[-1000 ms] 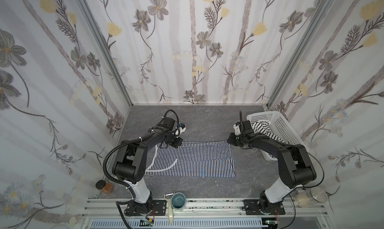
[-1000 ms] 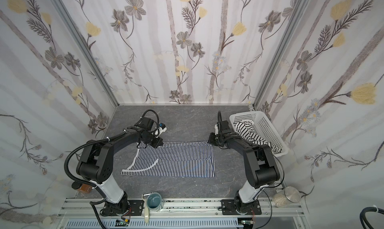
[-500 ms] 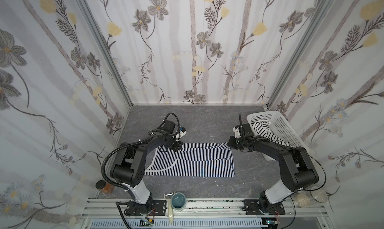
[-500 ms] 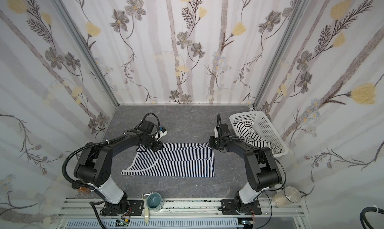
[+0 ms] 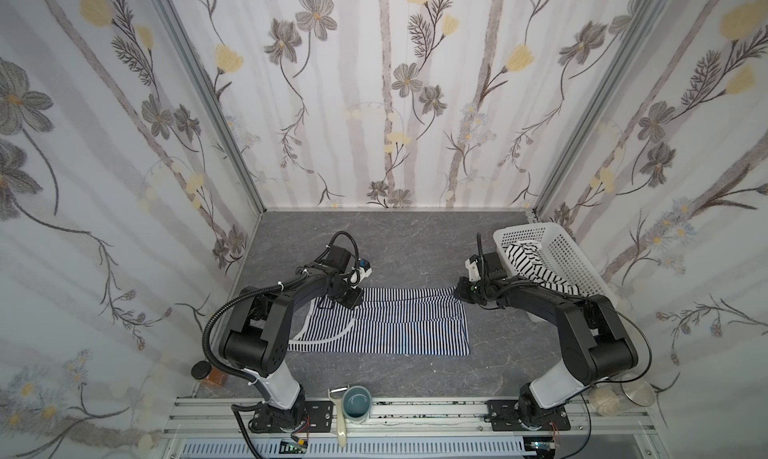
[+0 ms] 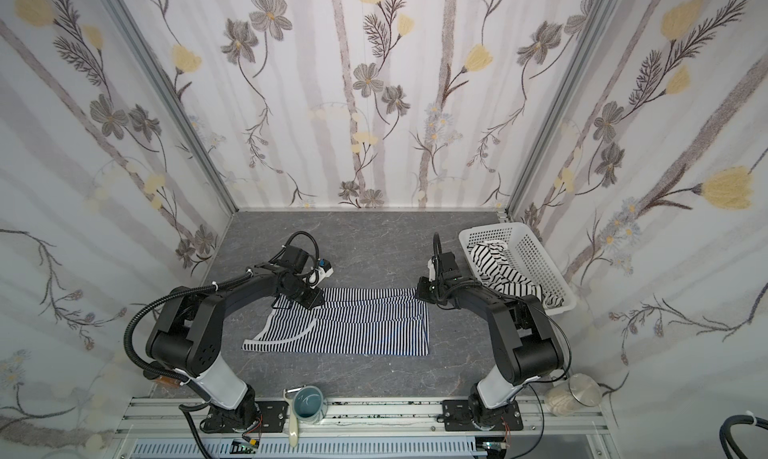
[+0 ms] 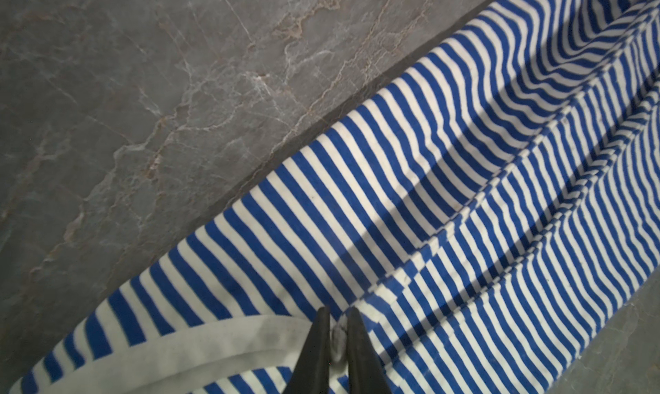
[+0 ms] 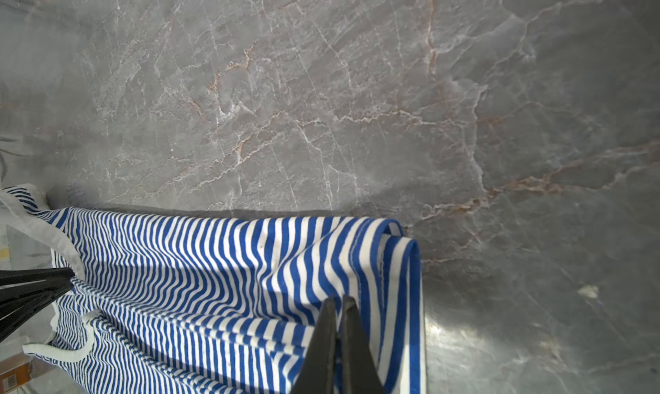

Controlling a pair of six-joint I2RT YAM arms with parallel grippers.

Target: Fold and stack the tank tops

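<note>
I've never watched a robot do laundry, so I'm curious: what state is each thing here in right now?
navy-striped tank top, flat on the table, far edge folded over.
basket, upright, holding one top.
black-striped tank top, crumpled in the basket, within its rim.
left gripper, nearly closed over the navy-striped tank top; grip unclear.
right gripper, shut on the navy-striped tank top's far corner.

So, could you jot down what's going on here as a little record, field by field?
On the table: navy-striped tank top, spread out, far edge creased into folds
In the white basket: black-striped tank top, crumpled
Left claw: at the navy top's white trim, tips nearly together, grip unclear
Right claw: shut on that top's far right corner
</note>
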